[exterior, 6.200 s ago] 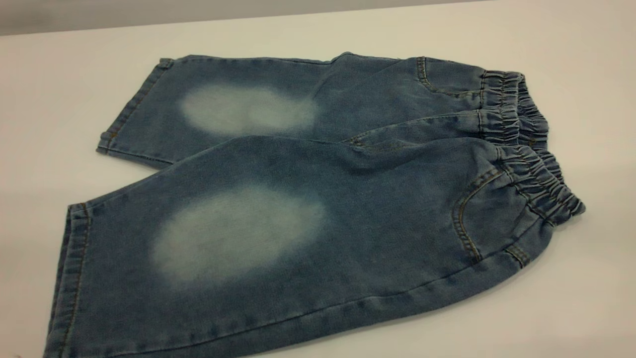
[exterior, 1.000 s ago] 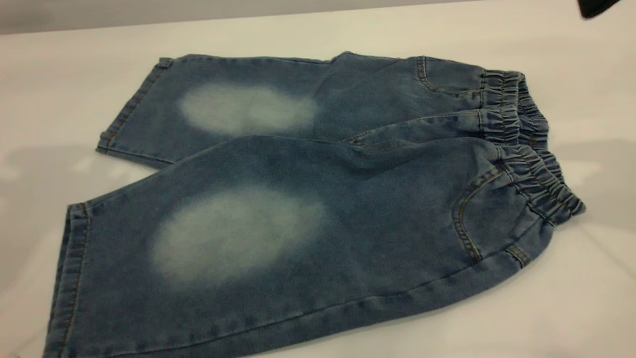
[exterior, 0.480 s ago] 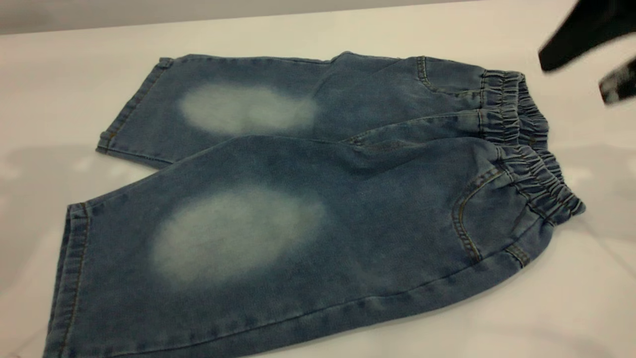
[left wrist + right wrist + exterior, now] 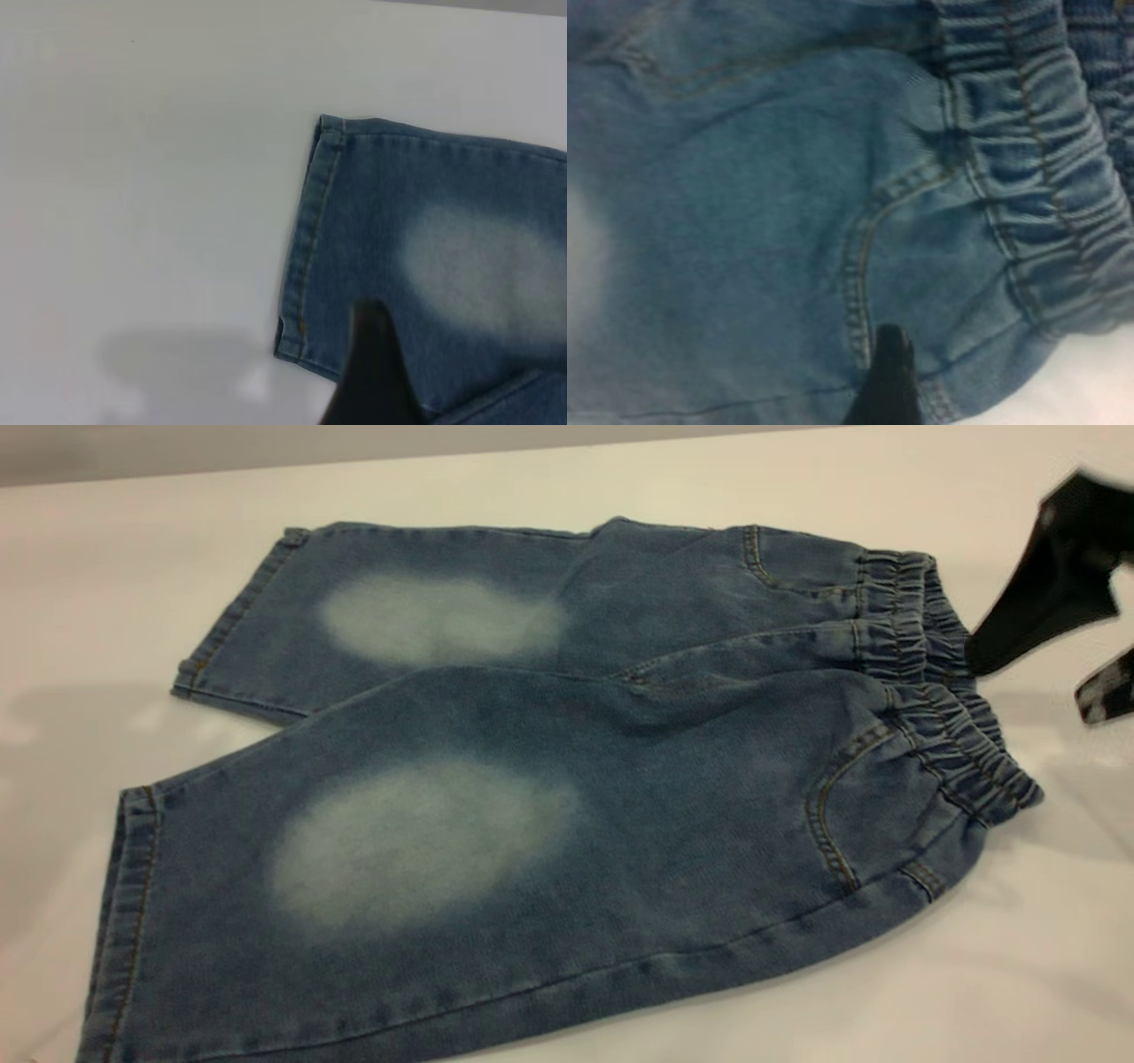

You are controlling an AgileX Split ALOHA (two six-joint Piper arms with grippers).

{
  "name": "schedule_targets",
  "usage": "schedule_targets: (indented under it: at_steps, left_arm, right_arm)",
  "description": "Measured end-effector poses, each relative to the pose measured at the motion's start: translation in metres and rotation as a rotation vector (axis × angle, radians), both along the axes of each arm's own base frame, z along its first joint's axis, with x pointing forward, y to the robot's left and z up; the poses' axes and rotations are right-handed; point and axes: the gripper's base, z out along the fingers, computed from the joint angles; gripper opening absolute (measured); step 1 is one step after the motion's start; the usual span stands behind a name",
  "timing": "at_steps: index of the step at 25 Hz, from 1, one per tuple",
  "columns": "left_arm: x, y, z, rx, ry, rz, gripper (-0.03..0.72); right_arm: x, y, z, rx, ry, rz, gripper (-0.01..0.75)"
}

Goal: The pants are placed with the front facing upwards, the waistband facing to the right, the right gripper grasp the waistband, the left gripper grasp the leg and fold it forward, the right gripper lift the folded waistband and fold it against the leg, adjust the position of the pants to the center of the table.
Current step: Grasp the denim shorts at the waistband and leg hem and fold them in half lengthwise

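- Pants point(image 4: 549, 797) spread flat, front up, across the middle of the exterior frame on the table point(image 4: 532, 487), legs running to the left edge, pale knee patches facing up.
- Waistband point(image 4: 952, 691) gathered at center right of the frame, lying on the tabletop, ungrasped.
- Near leg overlapping the far leg along the center seam; far leg's hem at upper left, near leg's hem at lower left.
- Right gripper point(image 4: 1076, 651) seen at the upper right edge of the exterior frame, one black finger tip just beside the waistband's middle, the second finger tip apart from it near the right edge: fingers spread, nothing held.
- In the right wrist frame, one dark finger tip point(image 4: 888, 376) at bottom center over the pocket stitching, the waistband point(image 4: 1036, 177) filling the upper right.
- In the left wrist frame, left gripper point(image 4: 372, 372) shown only as one dark finger at bottom center, over the leg's hem corner point(image 4: 306, 266); spread or clenched: cannot tell.
- Left gripper outside the exterior frame.
- White table point(image 4: 142, 177) filling the left half of the left wrist frame.
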Motion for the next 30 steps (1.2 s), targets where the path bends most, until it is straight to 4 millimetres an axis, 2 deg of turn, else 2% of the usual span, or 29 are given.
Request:
schedule_targets:
  at_steps: [8,16,30]
  left_arm:
    - [0.0,0.0,0.0,0.0,0.0,0.0,0.461]
    - [0.0,0.0,0.0,0.0,-0.001,0.0,0.461]
    - [0.0,0.0,0.0,0.0,-0.002,0.0,0.461]
  right_arm:
    - [0.0,-0.008,-0.032,-0.009,0.08,-0.02,0.573]
    - [0.002,-0.024,-0.033,0.043,0.06,-0.055,0.573]
    - [0.002,-0.021,-0.053,0.082,0.077,-0.026,0.573]
